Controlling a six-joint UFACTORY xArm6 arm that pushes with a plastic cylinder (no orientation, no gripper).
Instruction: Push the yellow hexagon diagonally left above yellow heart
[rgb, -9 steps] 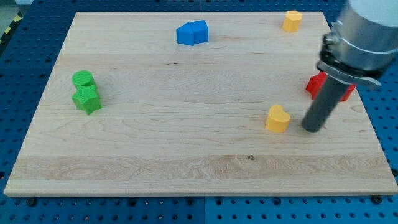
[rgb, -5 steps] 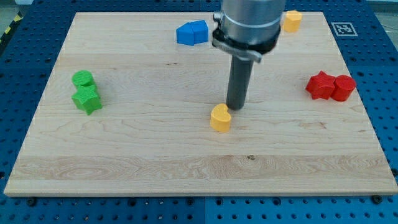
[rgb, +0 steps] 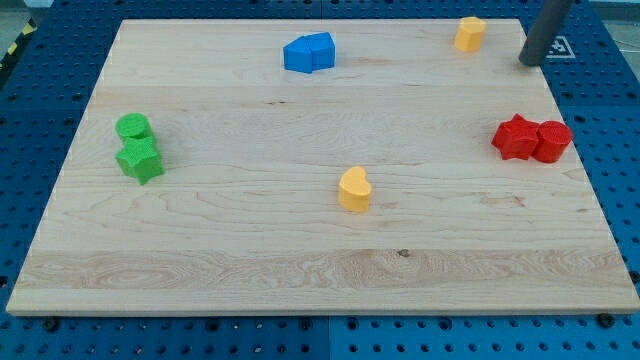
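While nothing's touching anything right now, here's the layout:
tip: my tip (rgb: 531, 62) sits at the worktop's (rgb: 200, 240) top-right edge, right of the yellow hexagon (rgb: 469, 33), apart from it
gripper: none on this rig, just the rod
yellow heart (rgb: 353, 189): mid-board, well below-left of the hexagon
blue blocks (rgb: 309, 52): top centre, left of hexagon
red blocks (rgb: 531, 139): right edge, below my tip
green blocks (rgb: 137, 148): far left
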